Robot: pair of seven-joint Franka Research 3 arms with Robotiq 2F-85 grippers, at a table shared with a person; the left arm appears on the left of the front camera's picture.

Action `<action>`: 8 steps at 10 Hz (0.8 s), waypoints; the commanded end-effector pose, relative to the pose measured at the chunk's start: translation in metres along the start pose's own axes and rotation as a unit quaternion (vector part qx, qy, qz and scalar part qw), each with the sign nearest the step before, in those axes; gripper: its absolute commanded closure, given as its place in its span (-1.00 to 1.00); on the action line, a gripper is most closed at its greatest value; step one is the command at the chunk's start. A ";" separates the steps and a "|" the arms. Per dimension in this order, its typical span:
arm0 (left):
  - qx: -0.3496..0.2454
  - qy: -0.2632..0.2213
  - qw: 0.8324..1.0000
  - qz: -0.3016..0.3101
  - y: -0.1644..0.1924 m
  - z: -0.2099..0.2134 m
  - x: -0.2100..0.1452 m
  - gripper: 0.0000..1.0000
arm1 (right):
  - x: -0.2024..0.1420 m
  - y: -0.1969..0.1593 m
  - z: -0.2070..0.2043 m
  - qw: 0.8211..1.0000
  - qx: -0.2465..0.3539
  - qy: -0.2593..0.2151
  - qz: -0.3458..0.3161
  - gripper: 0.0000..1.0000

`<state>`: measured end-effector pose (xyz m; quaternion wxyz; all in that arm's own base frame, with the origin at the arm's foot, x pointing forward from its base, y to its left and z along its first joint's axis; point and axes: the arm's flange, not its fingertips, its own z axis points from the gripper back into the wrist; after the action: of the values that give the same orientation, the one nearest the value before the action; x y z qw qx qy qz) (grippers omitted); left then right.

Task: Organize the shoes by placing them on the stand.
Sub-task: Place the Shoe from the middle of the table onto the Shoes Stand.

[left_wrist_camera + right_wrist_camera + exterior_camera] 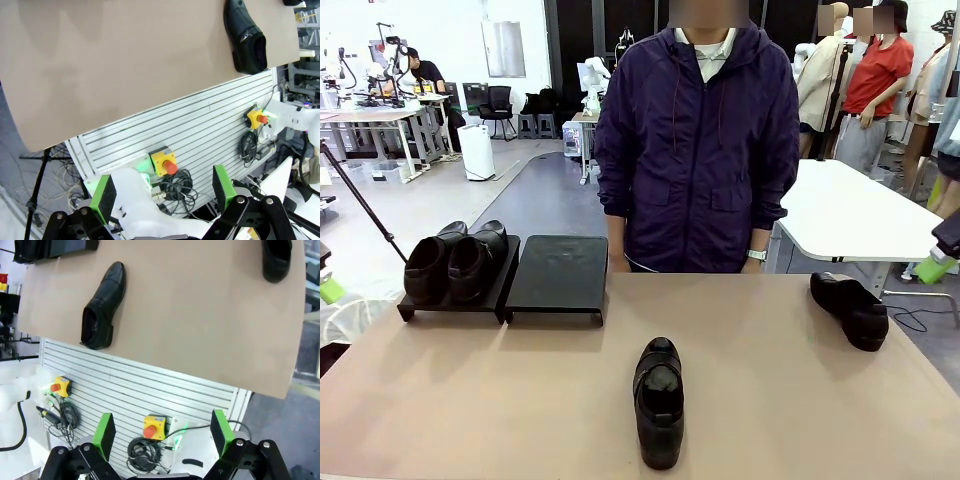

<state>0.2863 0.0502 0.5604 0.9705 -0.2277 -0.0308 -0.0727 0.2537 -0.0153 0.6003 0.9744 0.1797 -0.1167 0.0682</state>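
Two black shoes (455, 262) sit side by side on the left stand (410, 310), toes away from me. The matching stand (558, 275) right beside it is bare. A third shoe (659, 400) lies near the table's front middle, also seen in the left wrist view (245, 35) and the right wrist view (102, 307). The fourth shoe (850, 308) (277, 257) lies at the far right. My left gripper (161, 189) and right gripper (163, 430) both hang open, holding nothing, back over the robot's side beyond the table's near edge.
A person in a purple jacket (698, 150) stands at the far edge of the tan table (790, 400). Below my grippers are a slatted metal panel (200, 125), yellow boxes with red buttons (164, 161) (152, 426) and cables. A white table (850, 215) stands behind on the right.
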 end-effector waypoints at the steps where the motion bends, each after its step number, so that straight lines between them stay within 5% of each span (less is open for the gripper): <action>1: 0.000 0.004 1.000 0.003 0.001 0.002 -0.001 -1.00 | 0.001 0.003 0.002 1.000 0.007 0.000 -0.012 -1.00; 3: 0.000 0.000 1.000 0.000 0.000 0.000 0.000 -1.00 | 0.001 0.003 0.002 1.000 0.007 0.000 -0.012 -1.00; 5: 0.016 0.083 0.996 0.025 -0.131 -0.044 0.061 -1.00 | 0.001 0.003 0.002 1.000 0.007 0.000 -0.012 -1.00; 8: 0.093 0.213 0.973 -0.016 -0.288 -0.189 0.088 -1.00 | 0.001 0.003 0.002 1.000 0.007 0.000 -0.012 -1.00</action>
<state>0.2934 -0.2657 0.5335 0.9708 -0.1510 0.1333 -0.1304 0.2536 -0.0152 0.6005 0.9748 0.1781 -0.1163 0.0667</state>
